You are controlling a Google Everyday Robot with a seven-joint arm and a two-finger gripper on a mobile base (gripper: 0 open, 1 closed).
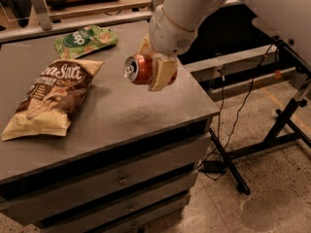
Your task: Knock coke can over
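The small red aluminium coke can (137, 69) sits inside the end effector (152, 66), whose beige fingers (161, 74) are clenched across the can's body. There is no gap between can and end effector to close. The can's long axis lies nearly level, with the silver pull-tab top facing the picture's left and the base hidden behind the fingers. It appears to hang just above the grey flat surface (136, 111), near the right-hand edge, with a dim shadow beneath it. As I judge it, the can is already on its side in the grasp, so what is left is to lower it and let go.

On the surface, a brown sea-salt chip bag (53, 98) lies well apart to the left, and a green chip bag (85, 38) lies near the far edge. Drawers front the cabinet below. On the right are a speckled floor, black stand legs (272, 135) and trailing cables.
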